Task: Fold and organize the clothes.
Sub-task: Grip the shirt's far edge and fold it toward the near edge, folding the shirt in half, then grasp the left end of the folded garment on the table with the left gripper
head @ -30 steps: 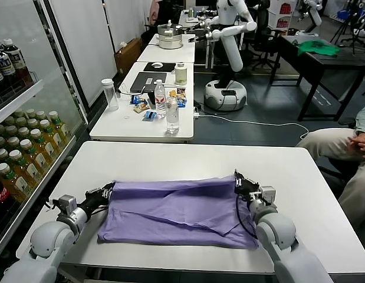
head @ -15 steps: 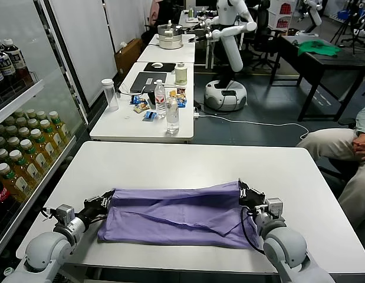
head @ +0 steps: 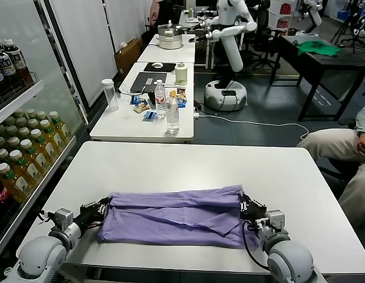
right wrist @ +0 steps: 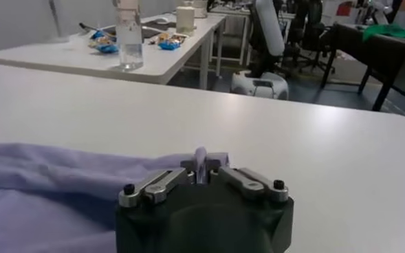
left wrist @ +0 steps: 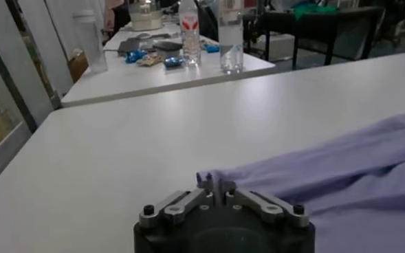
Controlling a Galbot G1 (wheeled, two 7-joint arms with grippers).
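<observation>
I've drawn both arms back toward me: left end effector [head: 101, 207] and right end effector [head: 246, 206] each release a far corner of the T-shirt [head: 173, 216], having dragged that edge nearer across the counter [head: 188, 159], the fold nearly closed.

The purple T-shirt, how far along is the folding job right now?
Partly done. The lavender T-shirt lies spread widthwise on the white table, its far edge already drawn over toward the robot. In hand: the left gripper and right gripper each release a corner of that edge, jaws opening. Left: laying the edge down, folding further and tidying; the shirt is wide and rumpled.
</observation>
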